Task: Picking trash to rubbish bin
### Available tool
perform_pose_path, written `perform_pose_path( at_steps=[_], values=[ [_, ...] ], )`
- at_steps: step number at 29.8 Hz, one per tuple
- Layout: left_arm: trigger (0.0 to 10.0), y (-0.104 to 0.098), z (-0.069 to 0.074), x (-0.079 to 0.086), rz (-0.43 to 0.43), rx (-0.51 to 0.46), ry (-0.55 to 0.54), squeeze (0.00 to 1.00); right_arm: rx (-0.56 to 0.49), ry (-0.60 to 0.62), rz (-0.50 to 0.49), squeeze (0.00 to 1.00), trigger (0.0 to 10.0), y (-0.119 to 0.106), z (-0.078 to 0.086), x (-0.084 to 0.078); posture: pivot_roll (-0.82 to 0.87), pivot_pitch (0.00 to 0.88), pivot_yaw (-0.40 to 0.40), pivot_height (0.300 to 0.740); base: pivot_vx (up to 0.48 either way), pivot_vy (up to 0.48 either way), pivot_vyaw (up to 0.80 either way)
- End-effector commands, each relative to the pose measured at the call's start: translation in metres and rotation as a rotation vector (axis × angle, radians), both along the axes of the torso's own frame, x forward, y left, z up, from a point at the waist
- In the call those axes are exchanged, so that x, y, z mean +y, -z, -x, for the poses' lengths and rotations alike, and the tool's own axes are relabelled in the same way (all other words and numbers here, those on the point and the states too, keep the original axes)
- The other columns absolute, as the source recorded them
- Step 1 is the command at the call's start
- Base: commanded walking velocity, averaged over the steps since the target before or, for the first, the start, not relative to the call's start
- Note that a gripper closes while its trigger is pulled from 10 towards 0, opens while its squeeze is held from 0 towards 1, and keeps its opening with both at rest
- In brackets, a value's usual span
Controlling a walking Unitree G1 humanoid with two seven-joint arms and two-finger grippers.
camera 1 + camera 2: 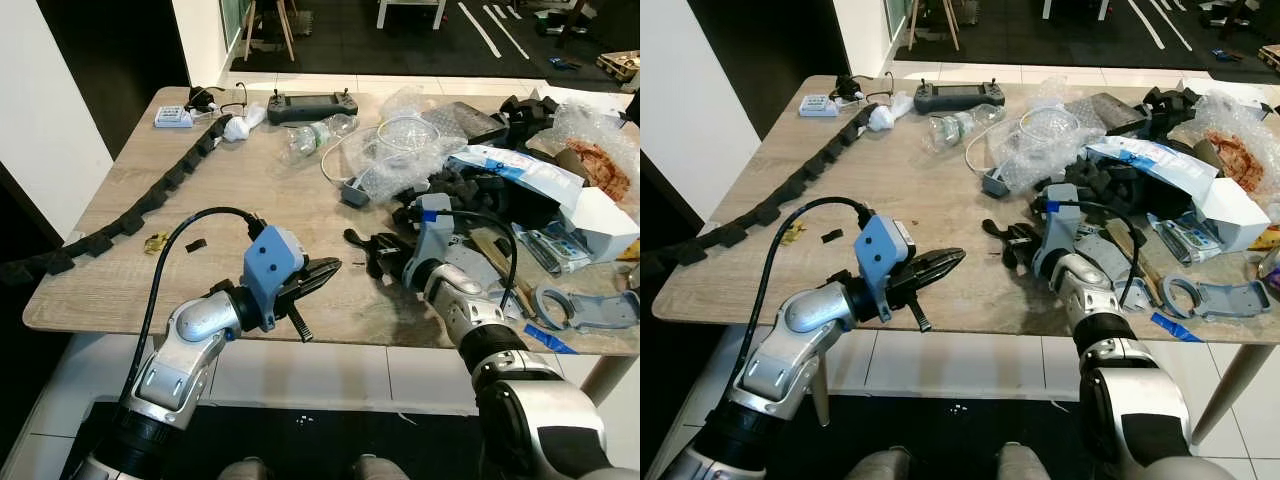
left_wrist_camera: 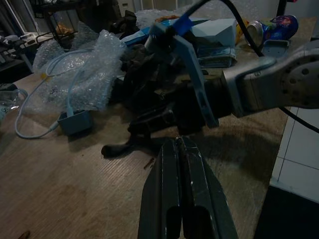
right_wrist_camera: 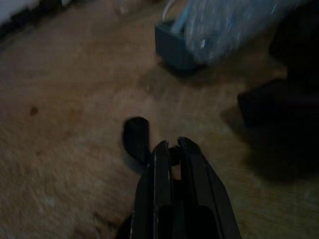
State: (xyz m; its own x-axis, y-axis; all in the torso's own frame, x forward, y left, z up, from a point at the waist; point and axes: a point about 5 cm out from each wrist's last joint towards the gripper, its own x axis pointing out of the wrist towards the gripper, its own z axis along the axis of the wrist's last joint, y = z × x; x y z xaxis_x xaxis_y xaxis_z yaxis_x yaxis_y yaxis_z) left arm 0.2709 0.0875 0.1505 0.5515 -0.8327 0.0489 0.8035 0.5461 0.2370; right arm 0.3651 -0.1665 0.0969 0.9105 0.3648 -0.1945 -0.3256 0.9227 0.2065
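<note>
Far left on the desk [image 1: 120, 290], a long black foam strip [image 1: 150, 195] runs diagonally toward the back; it reads as light, soft and floppy, best taken near its middle. Just beside it lie a small yellowish scrap [image 1: 155, 241] and a black chip [image 1: 195, 244], both light and thin, awkward to pinch off a flat surface.

The left tool [image 1: 325, 268] hovers over the front edge of the desk, its fingers closed flat together with nothing between them, as the left wrist view confirms.

The right tool [image 1: 368, 250] rests low at the desk surface among small black pieces [image 1: 352, 237]. In the right wrist view its fingers [image 3: 162, 164] stand almost together around a small dark part; whether that is a firm hold cannot be told, as the frame is dark and blurred. The pieces look like light foam or plastic, probably compressible.

Further right, bubble wrap [image 1: 400, 150] with a white cable [image 1: 335, 160] is light, slippery and likely to drag the cable along. A crushed clear bottle [image 1: 318, 133] lies to the left of it.

The heap at far right is cut off by the frame edge and its items overlap. The rubbish bin's location cannot be judged from here.
</note>
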Motion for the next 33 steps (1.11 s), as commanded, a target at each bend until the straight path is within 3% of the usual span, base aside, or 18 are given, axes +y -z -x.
perform_pose_path(
  at_steps=[1,7,10,15,23,25,28,29,30,33],
  values=[
    [10.0,0.005,0.000,0.002,-0.033,0.016,0.004,0.00,0.058,0.016,-0.022,0.00,0.0,0.011,0.005,0.000,0.04,0.023,0.026,0.740,0.000,0.000,0.00],
    [10.0,0.005,-0.001,0.002,-0.032,0.014,-0.007,0.00,0.007,0.014,-0.086,0.00,0.0,-0.003,-0.002,0.003,0.04,0.013,0.022,0.740,0.000,0.000,0.00],
    [10.0,0.003,-0.005,0.005,-0.022,0.002,-0.042,0.00,-0.097,-0.050,-0.145,0.00,0.0,-0.029,-0.010,0.015,0.04,0.010,0.021,0.740,0.000,0.000,0.00],
    [10.0,0.002,-0.007,0.008,-0.029,-0.005,-0.055,0.00,-0.182,-0.072,-0.136,0.00,0.0,-0.045,-0.013,0.019,0.05,0.010,0.017,0.740,0.000,0.000,0.00],
    [10.0,0.000,-0.009,0.011,-0.028,-0.019,-0.086,0.00,-0.215,-0.110,-0.064,0.00,0.0,-0.045,-0.009,0.026,0.05,0.014,0.012,0.740,0.000,0.000,0.00],
    [10.0,0.000,-0.011,0.014,-0.028,-0.032,-0.126,0.00,-0.277,-0.114,-0.058,0.00,0.0,-0.055,-0.008,0.029,0.05,0.016,0.011,0.740,0.000,0.000,0.00],
    [10.0,0.003,-0.028,0.031,-0.089,-0.057,-0.357,0.00,-0.427,-0.088,0.020,0.00,0.0,-0.081,-0.004,0.031,0.05,0.022,0.009,0.740,0.000,0.000,0.00],
    [10.0,0.003,-0.028,0.031,-0.089,-0.057,-0.357,0.00,-0.427,-0.088,0.020,0.00,0.0,-0.081,-0.004,0.031,0.05,0.022,0.009,0.740,0.000,0.000,0.00],
    [10.0,0.002,-0.034,0.040,-0.058,-0.045,-0.468,0.00,-0.470,-0.052,0.045,0.00,10.0,-0.089,-0.003,0.031,0.04,0.025,0.007,0.740,0.000,0.000,0.00],
    [10.0,-0.008,-0.042,0.060,0.088,-0.043,-0.689,0.00,-0.621,0.007,0.141,0.00,10.0,-0.108,0.005,0.030,0.04,0.027,0.004,0.740,0.000,0.000,0.00]
  ],
)
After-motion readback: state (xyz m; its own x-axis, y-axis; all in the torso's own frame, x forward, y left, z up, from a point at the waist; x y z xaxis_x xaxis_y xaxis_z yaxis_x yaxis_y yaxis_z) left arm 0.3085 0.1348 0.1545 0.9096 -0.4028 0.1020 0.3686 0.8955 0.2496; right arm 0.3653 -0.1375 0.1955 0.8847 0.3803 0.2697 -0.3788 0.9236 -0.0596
